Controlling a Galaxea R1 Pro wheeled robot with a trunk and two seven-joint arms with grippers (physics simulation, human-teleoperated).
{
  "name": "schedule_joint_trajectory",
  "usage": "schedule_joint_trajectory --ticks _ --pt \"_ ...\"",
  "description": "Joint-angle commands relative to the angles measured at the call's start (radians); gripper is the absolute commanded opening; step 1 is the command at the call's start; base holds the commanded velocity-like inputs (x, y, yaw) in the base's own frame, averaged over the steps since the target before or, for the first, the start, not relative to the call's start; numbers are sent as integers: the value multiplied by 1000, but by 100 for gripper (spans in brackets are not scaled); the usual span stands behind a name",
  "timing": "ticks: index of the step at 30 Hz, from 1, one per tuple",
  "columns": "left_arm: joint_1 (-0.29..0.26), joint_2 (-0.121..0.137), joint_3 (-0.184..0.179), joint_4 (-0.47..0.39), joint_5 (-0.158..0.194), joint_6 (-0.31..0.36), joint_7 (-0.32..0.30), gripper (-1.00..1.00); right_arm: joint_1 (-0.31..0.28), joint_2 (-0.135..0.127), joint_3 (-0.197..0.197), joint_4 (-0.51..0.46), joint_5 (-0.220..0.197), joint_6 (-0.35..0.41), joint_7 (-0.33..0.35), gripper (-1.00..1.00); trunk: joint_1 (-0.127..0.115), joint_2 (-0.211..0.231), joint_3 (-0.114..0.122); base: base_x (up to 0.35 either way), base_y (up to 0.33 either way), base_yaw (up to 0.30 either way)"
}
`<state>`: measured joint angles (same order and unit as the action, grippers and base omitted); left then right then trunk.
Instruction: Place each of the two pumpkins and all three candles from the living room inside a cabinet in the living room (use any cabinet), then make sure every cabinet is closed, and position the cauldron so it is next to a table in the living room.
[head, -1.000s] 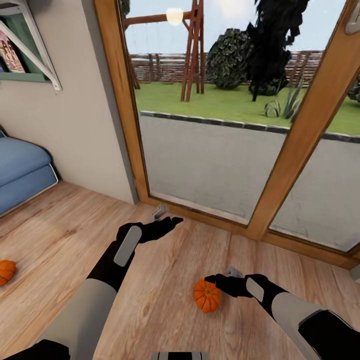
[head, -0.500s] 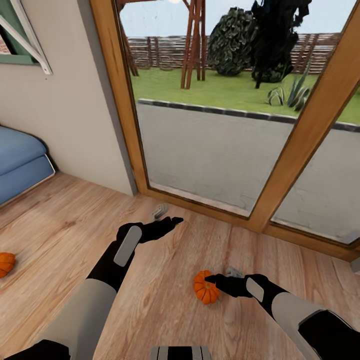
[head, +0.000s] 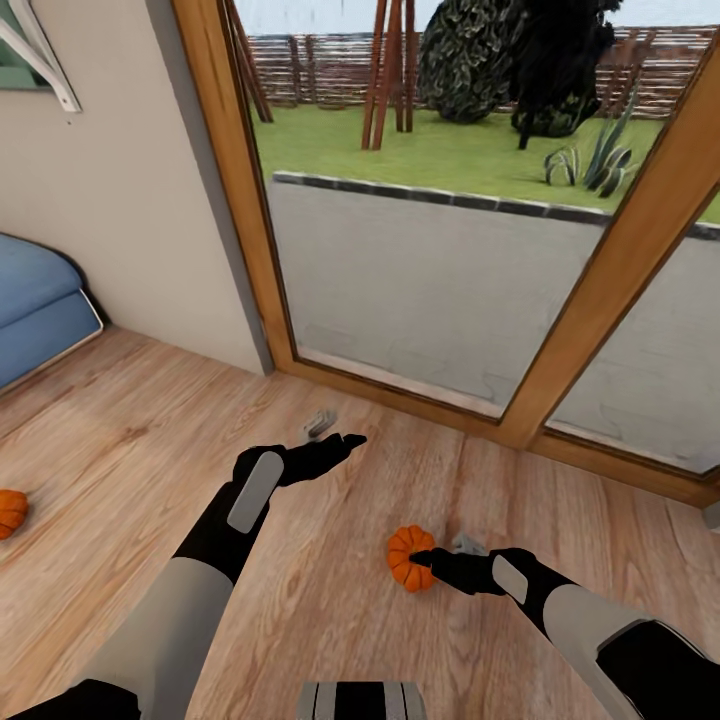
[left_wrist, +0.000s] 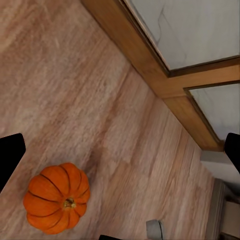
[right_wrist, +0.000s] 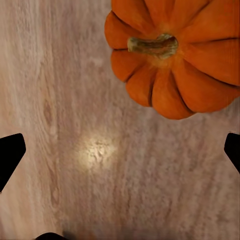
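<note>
Pumpkins — both on floor, none stowed: one (head: 408, 558) lower centre beside the right gripper (head: 424, 560), fingers spread; another (head: 10, 512) far left. Left gripper (head: 345, 441) spread, empty.

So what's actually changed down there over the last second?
Mostly the camera: it tipped down, so the window and floor slid. The pumpkin now lies closer to the right gripper, whose fingers are spread and hold nothing. Both arms kept their pose; the other pumpkin stays on the floor.
</note>
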<state>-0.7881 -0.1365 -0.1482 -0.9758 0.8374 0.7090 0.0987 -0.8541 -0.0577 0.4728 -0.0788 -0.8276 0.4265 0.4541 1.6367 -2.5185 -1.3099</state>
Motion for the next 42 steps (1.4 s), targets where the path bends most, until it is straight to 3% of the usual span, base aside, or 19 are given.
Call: schedule_joint_trajectory --ticks 1,12,21,24,27,42 --pt "0 0 -1 -1 11 3 10 100 0 -1 6 -1 -7 5 2 100 0 -1 -5 0 0 0" --pt "0 0 -2 0 11 3 10 100 0 -1 4 -1 -7 -31 2 100 5 -3 -47 0 0 0" --pt "0 0 -2 1 10 3 14 100 0 -1 4 -1 -7 -34 2 100 5 -3 -47 14 0 0" --pt "0 0 -2 3 9 3 14 100 0 -1 4 -3 -6 -36 -80 100 5 -3 -47 238 0 0" --pt "0 0 -2 3 9 3 14 100 0 -1 4 -4 -6 -37 -104 100 5 -3 -47 244 0 0" --pt "0 0 -2 3 9 3 15 100 0 -1 5 -6 -5 -37 -73 100 5 -3 -47 21 0 0"
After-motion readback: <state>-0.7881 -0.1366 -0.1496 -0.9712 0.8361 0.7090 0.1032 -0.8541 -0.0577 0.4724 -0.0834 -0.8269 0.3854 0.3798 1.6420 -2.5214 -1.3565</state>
